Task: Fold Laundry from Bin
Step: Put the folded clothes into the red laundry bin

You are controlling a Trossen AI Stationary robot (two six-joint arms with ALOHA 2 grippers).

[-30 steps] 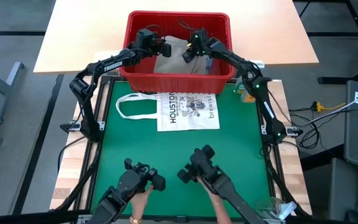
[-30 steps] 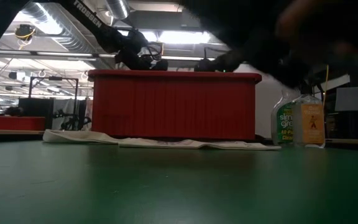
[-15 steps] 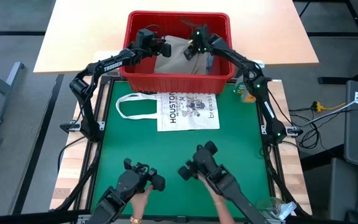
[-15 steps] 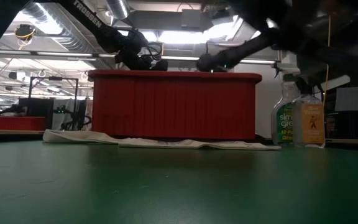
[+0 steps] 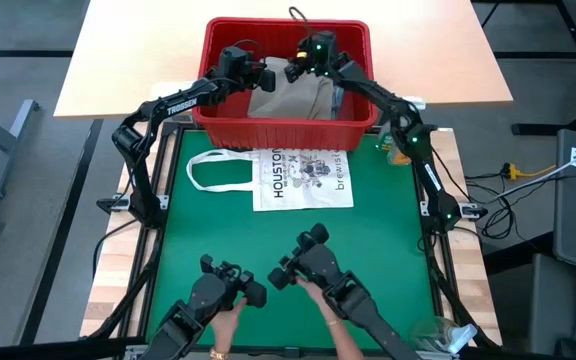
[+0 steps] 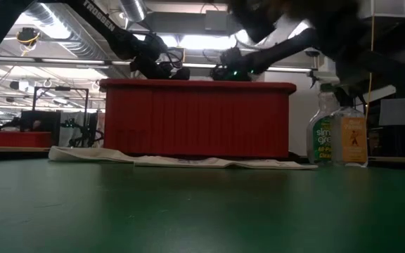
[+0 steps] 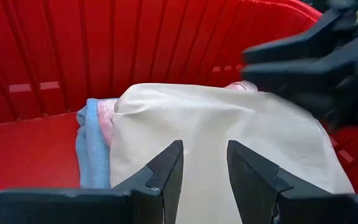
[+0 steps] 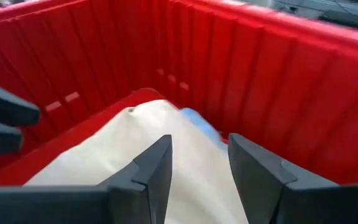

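The red bin [image 5: 288, 125] stands at the table's far edge, with the laundry inside it. A khaki-grey garment [image 5: 298, 95] lies on top of the pile. Light blue cloth [image 7: 89, 143] and pale pink cloth [image 7: 107, 118] show at its edge. My left gripper [image 5: 264, 78] hangs open over the bin's left half, its fingers [image 7: 166, 165] standing above the khaki garment [image 7: 229, 118]. My right gripper [image 5: 298, 68] hangs open over the bin's far right part, above the same garment [image 8: 135, 143]. In the low view both grippers [image 6: 171, 70] [image 6: 223, 72] show just above the rim.
A flat white tote bag [image 5: 298, 178] printed "HOUSTON" lies on the green mat in front of the bin. Two spray bottles [image 6: 336, 137] stand to the right of the bin. A person's hands [image 5: 228, 320] hold two control arms at the near edge.
My right gripper has risen out of the bin and gone toward the bin's far wall, tipping up from a steeper downward slant. It has stayed open. More of the khaki garment now shows beneath it.
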